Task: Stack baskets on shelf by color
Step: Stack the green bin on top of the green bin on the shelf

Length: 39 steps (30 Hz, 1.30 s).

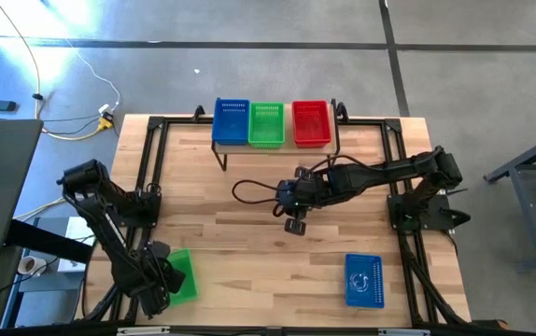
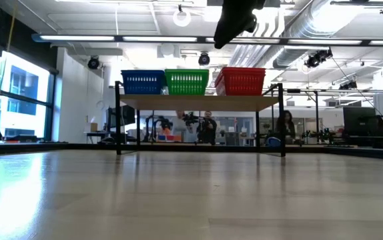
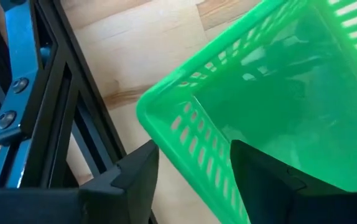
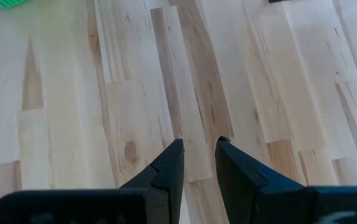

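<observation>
A blue basket [image 1: 232, 121], a green basket [image 1: 266, 124] and a red basket [image 1: 311, 123] stand side by side on the shelf [image 2: 198, 101] at the table's far edge. A second green basket [image 1: 184, 273] sits on its bottom near the front left corner. My left gripper [image 3: 194, 148] points down over it, open. One finger [image 3: 135, 180] stands outside the basket's side wall [image 3: 197, 143] and the other [image 3: 272, 180] inside. A second blue basket [image 1: 363, 279] rests at the front right. My right gripper [image 4: 199, 141] hovers open over bare wood at mid table [image 1: 294, 226], with nothing between its fingers.
Black frame rails [image 3: 73, 118] run along the table's left edge, right beside the green basket and my left gripper. A black cable [image 1: 249, 191] loops by my right arm. Bare wood lies between the shelf and the two front baskets. People stand in the room beyond the shelf [image 2: 208, 127].
</observation>
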### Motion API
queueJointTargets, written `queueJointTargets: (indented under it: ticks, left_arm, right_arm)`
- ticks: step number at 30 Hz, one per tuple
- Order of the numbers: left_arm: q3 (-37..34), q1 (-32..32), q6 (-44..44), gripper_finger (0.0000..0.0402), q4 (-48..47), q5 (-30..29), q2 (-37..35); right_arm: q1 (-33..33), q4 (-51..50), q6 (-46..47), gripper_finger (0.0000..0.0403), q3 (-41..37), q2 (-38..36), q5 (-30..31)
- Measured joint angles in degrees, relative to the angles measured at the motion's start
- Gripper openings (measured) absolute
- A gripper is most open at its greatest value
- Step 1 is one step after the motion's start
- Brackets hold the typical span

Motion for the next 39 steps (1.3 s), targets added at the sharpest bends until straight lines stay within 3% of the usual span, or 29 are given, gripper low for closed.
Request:
queueJointTargets:
  ticks: [7, 16, 24, 30, 35, 39]
  left_arm:
    - [0.0, 1.14, 2.9, 0.0111, 1.3, -0.03, 0.88]
    - [0.0, 1.9, 3.67, 0.0006, 1.01, -10.28, 0.88]
    - [0.44, 2.34, 2.16, 0.0002, -1.73, -20.71, 0.88]
    - [2.75, 4.85, 4.3, 0.0001, -8.55, -25.2, 0.9]
    - [5.28, 7.59, 6.29, 0.0001, -14.68, -31.43, 0.9]
    - [6.86, 9.93, 8.11, 0.0, -18.28, -36.84, 0.9]
  right_arm:
    - [0.0, 0.51, 0.02, 0.0078, 0.0, 0.0, -0.26]
    - [0.0, 2.87, 0.07, 0.0078, 0.0, 0.02, -5.94]
    - [0.0, 4.7, 1.36, 0.0083, 0.0, 0.04, -9.59]
    - [-0.02, 5.34, 4.04, 0.0125, 0.0, 0.04, -9.77]
    - [-0.01, 7.83, 8.29, 0.0167, 0.0, 0.04, -6.96]
    - [0.09, 9.11, 12.72, 0.0178, 0.04, 0.26, -4.41]
